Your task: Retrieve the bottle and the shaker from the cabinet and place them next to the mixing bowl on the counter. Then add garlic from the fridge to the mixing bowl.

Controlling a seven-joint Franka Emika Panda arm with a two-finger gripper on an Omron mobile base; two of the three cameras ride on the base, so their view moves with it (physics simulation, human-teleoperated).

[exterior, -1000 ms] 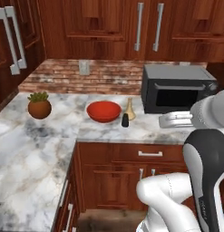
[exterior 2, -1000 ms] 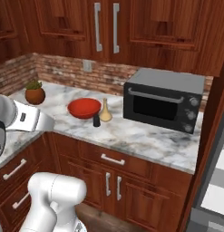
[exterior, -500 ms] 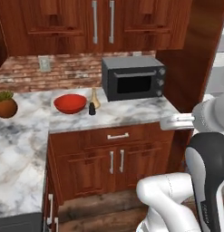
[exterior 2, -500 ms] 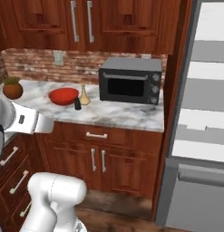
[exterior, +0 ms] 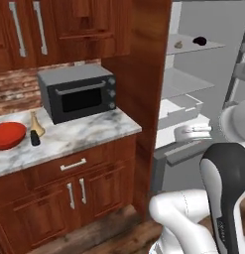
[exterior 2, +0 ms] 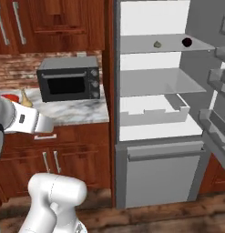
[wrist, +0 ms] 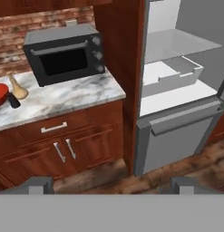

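Hand view shows the end effector [wrist: 111,185] with its two finger tips standing wide apart at the bottom edge, nothing between them, held off the floor in front of the lower cabinets and facing the junction of worktop and fridge. On the white marble worktop [wrist: 72,97], the red mixing bowl [wrist: 0,94] sits at the far left, with the tan bottle [wrist: 17,89] just beside it on the right and the black shaker [wrist: 13,100] just in front of the bottle, near the bowl's rim. Left base view confirms the same grouping: mixing bowl [exterior: 7,135], bottle [exterior: 35,125] and shaker [exterior: 34,138] close together left of the black microwave [exterior: 78,93], which stands toward the worktop's back right end. Right base view shows the fridge [exterior 2: 155,109] with its door open and white interior exposed. The garlic [exterior 2: 157,44] lies on the top shelf [exterior 2: 164,44], near the shelf's middle, well apart from a dark black lump [exterior 2: 187,42] toward the shelf's right end. A pale drawer [exterior 2: 152,113] sits below the second shelf.
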